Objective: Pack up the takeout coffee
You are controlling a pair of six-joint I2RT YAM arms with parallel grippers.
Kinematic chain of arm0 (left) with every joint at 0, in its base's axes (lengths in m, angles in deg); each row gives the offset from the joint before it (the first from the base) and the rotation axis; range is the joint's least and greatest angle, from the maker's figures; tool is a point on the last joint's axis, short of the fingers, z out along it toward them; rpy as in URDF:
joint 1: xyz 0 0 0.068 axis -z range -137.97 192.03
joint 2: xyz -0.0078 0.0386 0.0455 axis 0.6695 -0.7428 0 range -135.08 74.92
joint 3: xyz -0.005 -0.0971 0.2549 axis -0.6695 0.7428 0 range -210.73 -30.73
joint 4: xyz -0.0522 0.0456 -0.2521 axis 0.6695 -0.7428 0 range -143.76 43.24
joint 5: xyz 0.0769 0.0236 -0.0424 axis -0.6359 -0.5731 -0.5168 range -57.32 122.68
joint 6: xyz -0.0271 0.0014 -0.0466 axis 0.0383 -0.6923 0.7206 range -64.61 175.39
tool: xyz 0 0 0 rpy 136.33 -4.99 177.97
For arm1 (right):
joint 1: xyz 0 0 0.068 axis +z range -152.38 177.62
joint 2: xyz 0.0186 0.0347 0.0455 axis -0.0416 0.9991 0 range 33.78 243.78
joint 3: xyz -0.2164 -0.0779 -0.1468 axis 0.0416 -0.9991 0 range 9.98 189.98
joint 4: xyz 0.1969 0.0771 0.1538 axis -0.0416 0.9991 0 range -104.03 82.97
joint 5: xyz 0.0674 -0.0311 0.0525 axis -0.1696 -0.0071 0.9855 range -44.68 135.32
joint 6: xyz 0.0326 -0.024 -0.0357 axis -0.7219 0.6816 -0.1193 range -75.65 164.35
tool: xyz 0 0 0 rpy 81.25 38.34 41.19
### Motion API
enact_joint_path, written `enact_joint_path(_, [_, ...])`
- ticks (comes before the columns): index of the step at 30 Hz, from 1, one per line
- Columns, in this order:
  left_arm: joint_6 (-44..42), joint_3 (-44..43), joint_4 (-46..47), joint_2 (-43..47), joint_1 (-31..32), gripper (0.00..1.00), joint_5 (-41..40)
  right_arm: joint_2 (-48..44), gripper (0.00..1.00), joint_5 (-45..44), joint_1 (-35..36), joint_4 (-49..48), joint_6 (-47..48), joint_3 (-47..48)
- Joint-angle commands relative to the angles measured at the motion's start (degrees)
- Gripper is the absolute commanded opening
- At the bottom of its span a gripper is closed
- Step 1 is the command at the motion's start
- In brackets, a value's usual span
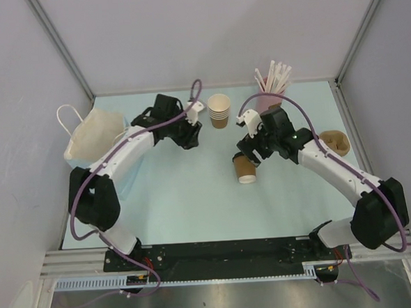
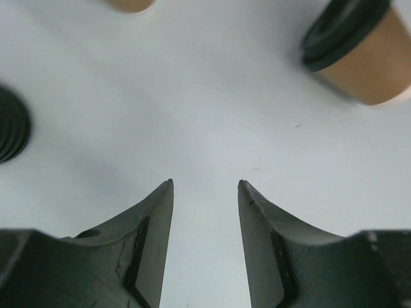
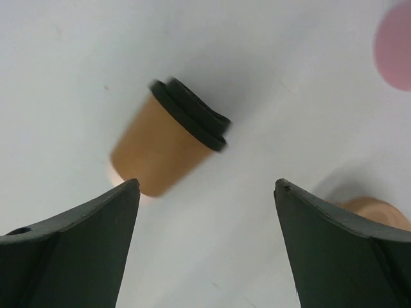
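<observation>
The takeout coffee [image 1: 245, 170], a brown paper cup with a black lid, lies tipped over on the pale table just in front of my right gripper [image 1: 251, 151]. In the right wrist view the cup [image 3: 160, 151] is blurred and sits beyond the left fingertip, outside the gap. My right gripper [image 3: 207, 183] stands wide open with only table between its fingers. My left gripper [image 1: 189, 135] hovers left of the cup, open and empty [image 2: 204, 183]. In its wrist view the cup [image 2: 376, 61] shows at the upper right.
A white paper bag [image 1: 93, 136] stands at the left edge. A stack of lidless brown cups [image 1: 219, 110] is at the back centre, and a pink cup of white sticks [image 1: 271, 87] at the back right. A brown holder [image 1: 335, 142] lies by the right arm. A dark ribbed object [image 2: 11, 125] shows at left.
</observation>
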Motion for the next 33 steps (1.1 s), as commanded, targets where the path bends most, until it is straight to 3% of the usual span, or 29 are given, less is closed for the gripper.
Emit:
enact_joint_path(1, [1.32, 2.15, -0.58, 7.79, -4.39, 0.52, 0.94, 5.97, 0.90, 13.50, -0.49, 0.66, -8.96, 3.26])
enact_joint_path(7, [-1.23, 7.25, -0.41, 12.37, -4.83, 0.54, -0.99, 13.19, 0.81, 2.96, -1.10, 2.84, -14.42, 3.79])
enact_joint_path(16, [-1.50, 10.95, 1.70, 17.83, -5.10, 0.56, -1.79, 11.08, 0.78, 6.81, -3.66, 11.03, -10.39, 5.29])
enact_joint_path(18, [-1.06, 11.12, 2.23, 17.57, -5.10, 0.56, -1.18, 10.47, 0.80, 9.46, -3.05, 9.98, -8.02, 5.81])
enact_joint_path(22, [-0.35, 11.12, 1.70, 16.07, -5.10, 0.56, -0.65, 9.84, 0.87, 6.03, -1.37, 8.91, 0.07, 9.13])
enact_joint_path(30, [0.88, 11.92, 3.37, 16.07, -5.10, 0.56, -2.40, 18.62, 0.87, 14.02, -2.78, 7.08, -3.69, 16.09])
enact_joint_path(33, [1.23, 11.22, 4.60, 13.36, -5.01, 0.57, -2.14, 23.18, 0.87, 22.18, -3.92, 6.02, -7.28, 18.20])
